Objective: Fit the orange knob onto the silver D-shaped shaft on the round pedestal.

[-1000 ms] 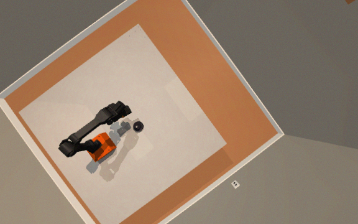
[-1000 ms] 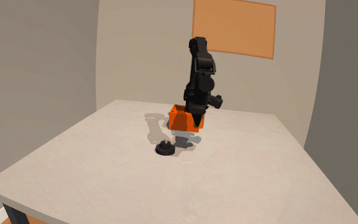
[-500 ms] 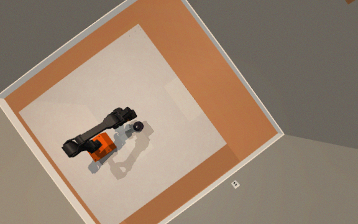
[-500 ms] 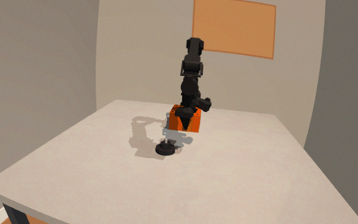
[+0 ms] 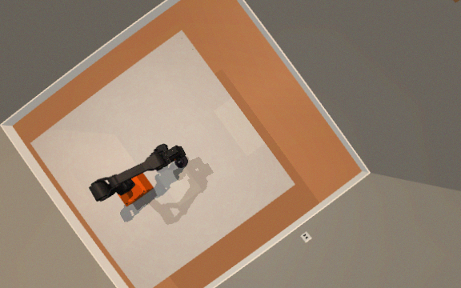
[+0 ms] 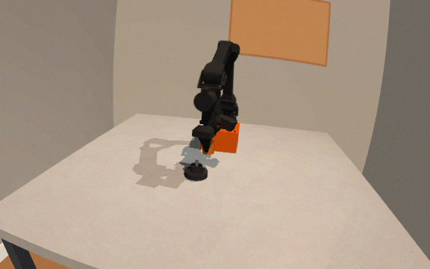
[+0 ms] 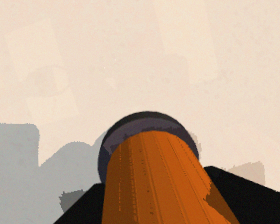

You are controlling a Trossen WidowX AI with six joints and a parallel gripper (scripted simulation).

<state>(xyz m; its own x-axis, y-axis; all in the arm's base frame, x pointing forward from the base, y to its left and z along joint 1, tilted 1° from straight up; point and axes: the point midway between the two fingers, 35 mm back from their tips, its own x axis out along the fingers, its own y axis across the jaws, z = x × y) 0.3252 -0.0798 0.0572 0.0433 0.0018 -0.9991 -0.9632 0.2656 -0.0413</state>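
Note:
My gripper (image 6: 207, 149) (image 7: 155, 184) points down and is shut on the orange knob (image 6: 210, 152) (image 7: 151, 175), one black finger on each side. The knob is held above the table, higher than the round black pedestal (image 6: 195, 174) (image 7: 147, 124) and behind and slightly right of it in the exterior view. The silver shaft (image 6: 196, 163) stands up bare at the pedestal's middle. In the wrist view the knob covers the shaft and most of the pedestal. The knob's underside hole and the direction of the shaft's flat side cannot be made out.
The orange box (image 5: 144, 186) (image 6: 227, 142) at the arm's base stands behind the gripper. The black arm (image 5: 134, 170) (image 6: 219, 71) reaches over from it, and its shadows fall on the pale table (image 5: 166, 88) (image 6: 237, 209).

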